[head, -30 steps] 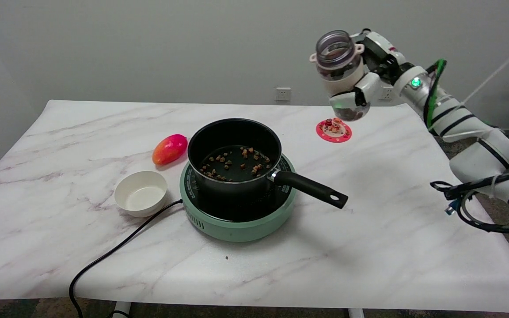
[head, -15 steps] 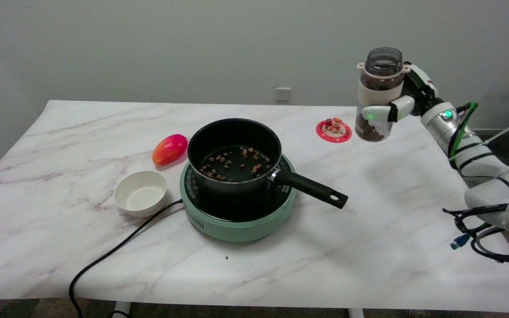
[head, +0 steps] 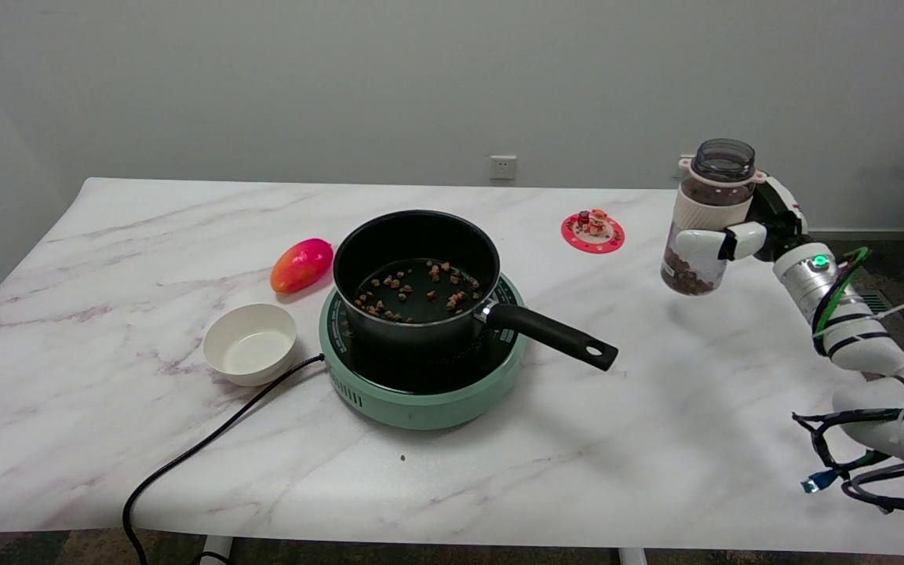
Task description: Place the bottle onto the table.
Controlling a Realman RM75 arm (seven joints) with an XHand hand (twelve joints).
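Fingers [head: 703, 239] of the right hand [head: 742, 235] wrap around the bottle [head: 705, 216], holding it upright with its base just above the white marble-patterned table [head: 656, 408], well to the right of the black pot [head: 417, 275]. That pot sits on a green hotplate [head: 421, 392], its handle pointing to the front right. Left of the pot lie a mango [head: 301, 265] and a white bowl [head: 250, 344]; behind and to its right, a pink coaster [head: 592, 231]. Beyond the pot, the plain grey wall carries a socket [head: 502, 166].
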